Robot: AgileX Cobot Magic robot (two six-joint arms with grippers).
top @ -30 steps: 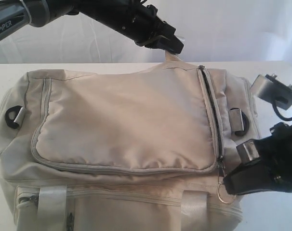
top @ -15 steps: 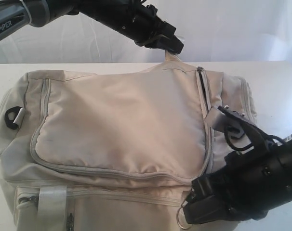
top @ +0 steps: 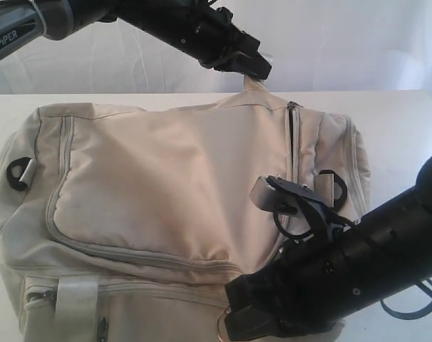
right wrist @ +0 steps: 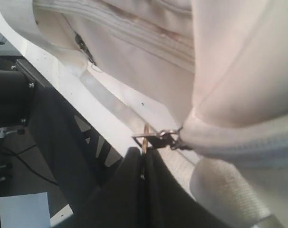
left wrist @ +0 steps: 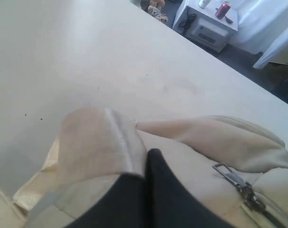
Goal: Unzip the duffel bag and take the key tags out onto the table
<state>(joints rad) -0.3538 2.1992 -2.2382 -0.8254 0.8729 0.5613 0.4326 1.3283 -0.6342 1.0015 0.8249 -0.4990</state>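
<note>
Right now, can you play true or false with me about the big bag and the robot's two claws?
1. The right gripper is pinching the metal ring on the zip pull. True.
2. The key tags are lying out on the table. False: no key tags are in sight anywhere.
3. The left gripper is shut on a pale strap at the far edge of the bag. True.
4. The duffel bag is bright red. False: it is cream-beige.
</note>
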